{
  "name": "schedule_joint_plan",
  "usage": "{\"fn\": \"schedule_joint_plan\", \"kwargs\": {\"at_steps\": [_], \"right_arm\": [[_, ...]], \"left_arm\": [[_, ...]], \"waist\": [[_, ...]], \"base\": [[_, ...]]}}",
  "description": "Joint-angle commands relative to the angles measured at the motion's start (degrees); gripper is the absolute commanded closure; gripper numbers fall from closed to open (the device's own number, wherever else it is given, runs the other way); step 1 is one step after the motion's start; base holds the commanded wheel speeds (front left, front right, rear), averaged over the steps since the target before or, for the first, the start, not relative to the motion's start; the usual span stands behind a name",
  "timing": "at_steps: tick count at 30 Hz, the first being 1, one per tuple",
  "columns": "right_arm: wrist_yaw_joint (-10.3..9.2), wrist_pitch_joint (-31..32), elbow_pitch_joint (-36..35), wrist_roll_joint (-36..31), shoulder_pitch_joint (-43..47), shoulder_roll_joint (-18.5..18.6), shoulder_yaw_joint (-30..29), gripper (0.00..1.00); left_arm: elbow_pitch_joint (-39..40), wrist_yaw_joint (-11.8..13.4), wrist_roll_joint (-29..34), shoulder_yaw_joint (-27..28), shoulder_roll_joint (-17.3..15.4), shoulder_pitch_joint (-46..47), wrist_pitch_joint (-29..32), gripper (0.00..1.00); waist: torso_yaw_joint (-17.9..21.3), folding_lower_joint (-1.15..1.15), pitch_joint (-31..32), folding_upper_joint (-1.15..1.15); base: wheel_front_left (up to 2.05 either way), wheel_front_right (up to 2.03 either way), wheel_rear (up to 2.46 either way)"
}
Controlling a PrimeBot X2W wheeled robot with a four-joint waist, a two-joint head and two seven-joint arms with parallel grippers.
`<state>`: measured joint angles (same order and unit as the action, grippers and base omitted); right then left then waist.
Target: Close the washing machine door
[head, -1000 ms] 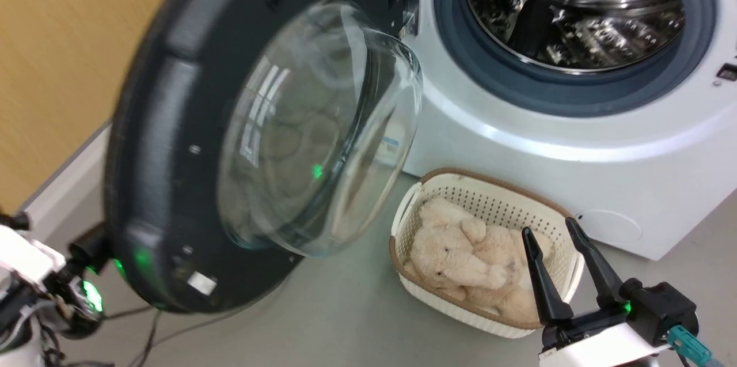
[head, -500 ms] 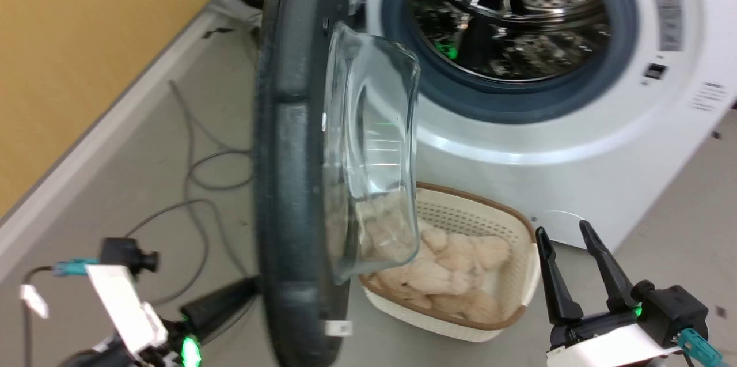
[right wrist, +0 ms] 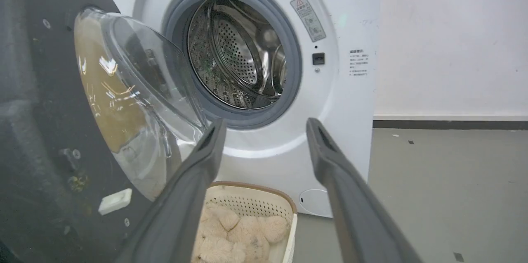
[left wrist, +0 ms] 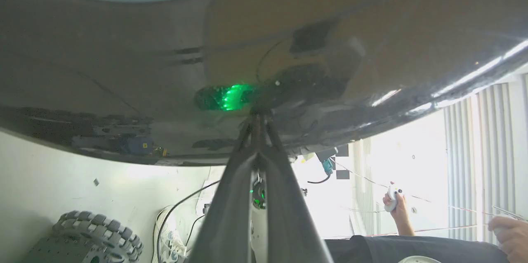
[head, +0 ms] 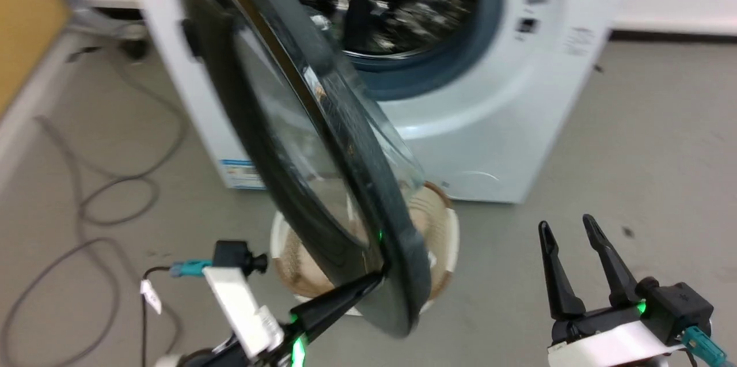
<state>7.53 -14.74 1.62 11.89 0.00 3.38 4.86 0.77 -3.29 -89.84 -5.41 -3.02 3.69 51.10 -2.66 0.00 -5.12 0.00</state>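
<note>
as the closed left claw (head: 377, 277) pushes, washing machine door (head: 259, 125) swung further shut

The round washing machine door (head: 403, 263) is black, glossy on its front and matte on its back, with a clear glass window. The big front-loading washing machine (head: 489, 125) is white with a small blue-and-white sticker (head: 242, 174). Its steel drum (right wrist: 235, 56) is silvery and dotted with holes, and the rubber gasket (right wrist: 295, 69) is blue-grey. The plastic basket (right wrist: 255, 205) is cream with a brown rim and a grid of holes. The plush toys (right wrist: 239, 234) are beige. The floor (head: 633, 154) is grey. The left hand (head: 374, 277) and the right hand (head: 566, 222) have black fingers, white bodies, green lights and teal plugs.
</note>
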Motion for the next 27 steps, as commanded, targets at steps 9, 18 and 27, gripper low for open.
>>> {"fn": "schedule_joint_plan", "kwargs": {"at_steps": [9, 18, 27], "right_arm": [[-0.04, -0.3, -0.8, 0.1, -1.6, -0.3, -0.2, 0.0], [-0.04, -0.3, -0.9, 1.7, -2.6, -0.5, 0.4, 0.0], [-0.04, -0.3, -0.8, 2.6, -2.3, -0.5, 0.1, 0.0]], "left_arm": [[-10.7, -2.6, -1.0, -6.2, 0.1, 11.5, -18.6, 1.0], [-21.8, -3.9, -3.0, -7.3, 0.1, 23.9, -38.8, 1.0], [-26.8, -4.2, -5.1, -10.5, 0.1, 30.1, -46.3, 1.0]], "waist": [[13.5, 0.0, -5.2, 0.0], [21.6, 0.0, -7.7, 0.0], [22.4, 0.0, -7.3, 0.0]], "base": [[0.0, 0.0, 0.0], [0.0, 0.0, 0.0], [0.0, 0.0, 0.0]]}}
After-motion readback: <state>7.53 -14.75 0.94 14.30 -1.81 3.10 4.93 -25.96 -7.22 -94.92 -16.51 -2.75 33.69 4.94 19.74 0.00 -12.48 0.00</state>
